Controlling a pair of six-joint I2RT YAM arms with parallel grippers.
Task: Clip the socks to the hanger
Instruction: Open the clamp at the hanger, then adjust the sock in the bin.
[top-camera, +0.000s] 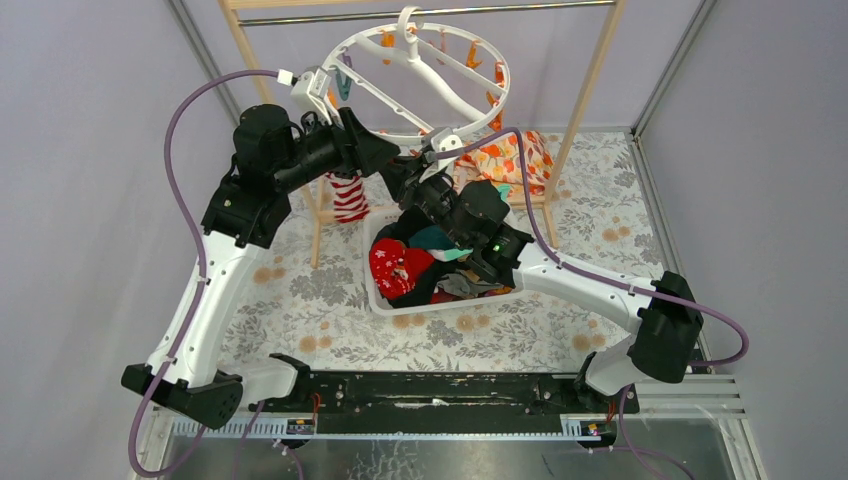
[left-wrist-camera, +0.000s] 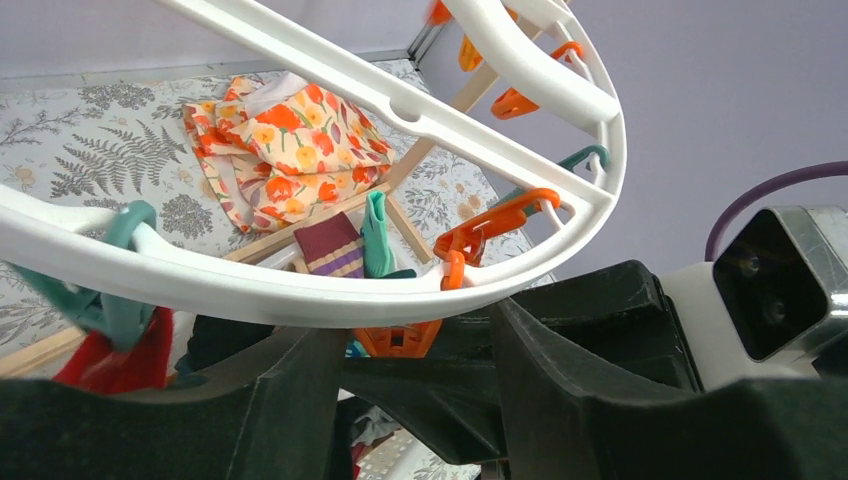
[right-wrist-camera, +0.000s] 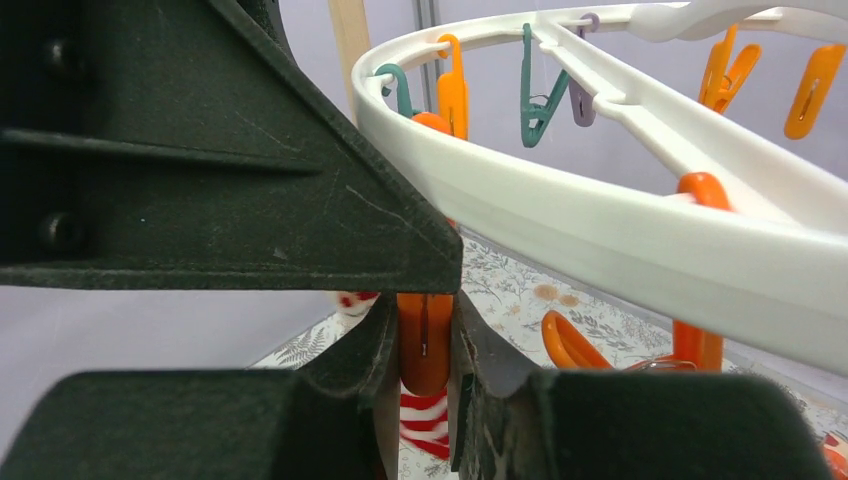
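Overhead, the left hand (top-camera: 385, 158) reaches in from the left of the frame to the near rim of one white ring hanger (top-camera: 400, 55). The hanger has crossbars and a top hook and hangs at upper centre from the metal bar (top-camera: 300, 17) of a wooden rack. Just below that hand hangs one red-and-white striped sock (top-camera: 350, 197). At centre frame, one white bin (top-camera: 378, 297) on the floral-covered bench (top-camera: 300, 290) holds the remaining socks (top-camera: 400, 265) in a heap of red-patterned, teal and black. One cream cloth with an orange flower print lies to the upper right. The right hand (top-camera: 408, 172) comes up from the lower right to meet the left hand under the rim.

Only the left wrist view shows the left hand's fingers (left-wrist-camera: 270, 400) standing apart on either side of an orange clip (left-wrist-camera: 400, 340), gripping nothing. At lower left, red fabric (left-wrist-camera: 120, 360) hangs at a teal clip (left-wrist-camera: 120, 290). A maroon-striped sock (left-wrist-camera: 335, 245) and a light green sock (left-wrist-camera: 375, 235) show at centre.

Only the right wrist view shows the right hand pinched tight on that orange clip, with the striped sock directly below. Along the rim above are two teal clips, one pale purple clip (right-wrist-camera: 580, 90) and several orange ones.
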